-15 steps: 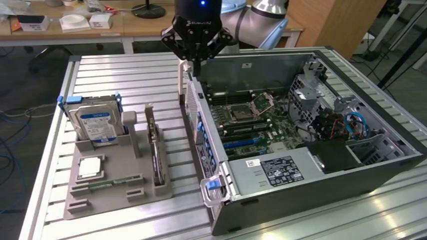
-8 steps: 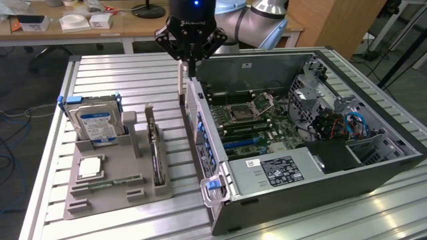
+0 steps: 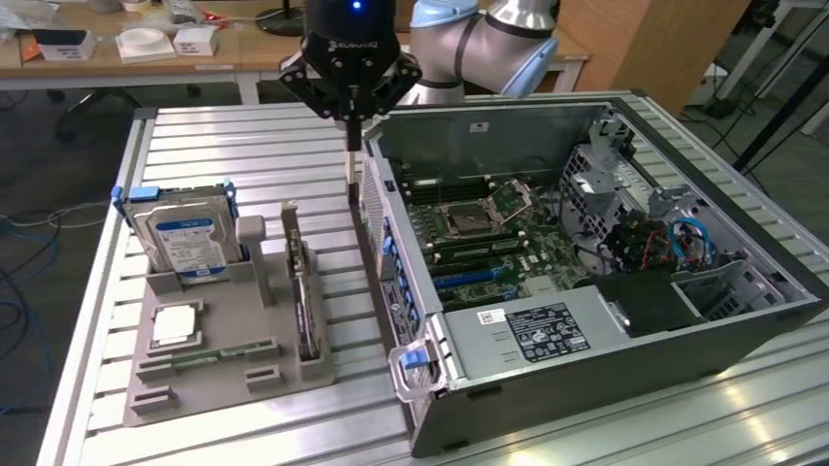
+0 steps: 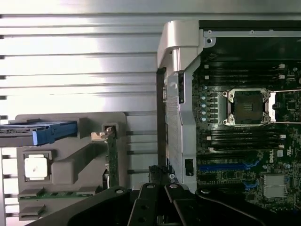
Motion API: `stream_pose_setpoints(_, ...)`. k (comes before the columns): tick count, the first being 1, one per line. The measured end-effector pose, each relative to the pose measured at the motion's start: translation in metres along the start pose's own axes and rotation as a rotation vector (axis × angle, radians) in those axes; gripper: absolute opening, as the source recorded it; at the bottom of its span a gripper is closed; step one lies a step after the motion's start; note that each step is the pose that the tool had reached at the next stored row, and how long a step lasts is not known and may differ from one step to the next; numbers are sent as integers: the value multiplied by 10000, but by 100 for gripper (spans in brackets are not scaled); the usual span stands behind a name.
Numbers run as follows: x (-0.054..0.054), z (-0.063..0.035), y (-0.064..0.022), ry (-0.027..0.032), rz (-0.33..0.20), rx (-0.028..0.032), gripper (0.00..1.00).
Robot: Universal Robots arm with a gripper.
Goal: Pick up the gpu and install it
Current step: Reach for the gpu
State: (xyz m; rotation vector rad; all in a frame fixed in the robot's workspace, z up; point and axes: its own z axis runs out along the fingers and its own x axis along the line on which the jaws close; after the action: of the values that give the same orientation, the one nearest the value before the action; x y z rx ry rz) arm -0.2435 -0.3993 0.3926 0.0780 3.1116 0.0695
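The gpu (image 3: 301, 291) is a thin dark card standing on edge in a slot of the grey holder (image 3: 194, 388), at the exterior view's left. The wrist view has the gpu (image 4: 112, 162) as a narrow green strip in the holder (image 4: 70, 162). My gripper (image 3: 352, 165) hangs above the table between the holder and the open computer case (image 3: 583, 320), beyond the far end of the card and close to the case's near wall. Its long fingers (image 4: 157, 172) are shut together and hold nothing.
A silver hard drive (image 3: 188, 243) with blue rails stands upright in the holder, with a processor (image 3: 175, 325) and a memory stick (image 3: 214, 357) lying in front of it. The case lies open with its motherboard (image 3: 480, 233) exposed. Ribbed aluminium table (image 3: 233, 155) surrounds both.
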Motion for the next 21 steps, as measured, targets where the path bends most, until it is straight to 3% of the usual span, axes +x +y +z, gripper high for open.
stream_pose_setpoints(15, 561, -10, -40, 2, -54, -2, 11)
stream_pose_setpoints(21, 673, -11, -56, 2, -53, -2, 11)
